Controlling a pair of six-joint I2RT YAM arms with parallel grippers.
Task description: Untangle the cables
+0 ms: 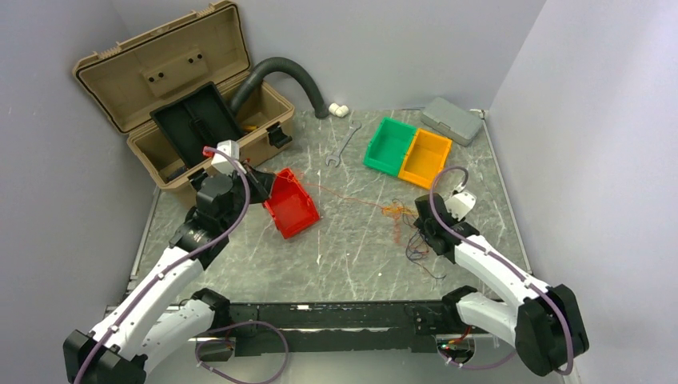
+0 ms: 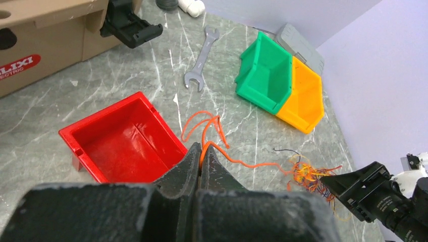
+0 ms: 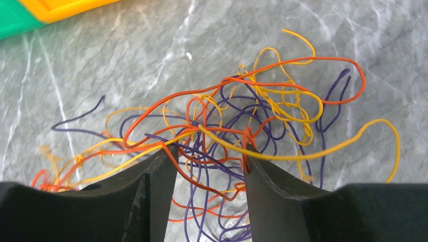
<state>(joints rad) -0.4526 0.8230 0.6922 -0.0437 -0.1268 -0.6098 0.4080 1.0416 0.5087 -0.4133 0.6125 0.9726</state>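
Orange strand [image 2: 252, 165] is clamped in the left tool [image 2: 201, 151], fingers pressed together on it, above the back left corner of the red bin [image 2: 126, 141]. The strand loops in the air ahead of the fingertips. It then runs right over the grey marble top to the cables [image 1: 395, 211]. They form a small tangle right of centre, on the near side of the green bin [image 1: 390, 146] and orange bin [image 1: 425, 157], apart from both. Tangle colours are orange, yellow, red and dark purple. The right wrist view shows them crossing over each other with loose ends fanning out. A few dark strands trail from the tangle toward the near edge.

Right tool [image 3: 209, 156] is low at the tangle, fingers apart with a clear gap. Several strands run through the gap. One orange loop lies against the inner edge of one fingertip, and nothing is pinched.

The red bin sits skewed on the desk, opening up, between the toolbox [image 1: 184, 104] and the tangle. The toolbox is tan, at back left, lid open, with a black tray [image 1: 196, 120] tilted inside. A dark corrugated hose [image 1: 288, 74] arcs from inside it to a white fitting [image 1: 338, 110] at the back. A wrench [image 1: 344, 144] lies flat between the toolbox and the green bin. The green and orange bins touch side by side. A grey case [image 1: 452, 120] sits in the back right corner, behind the orange bin.
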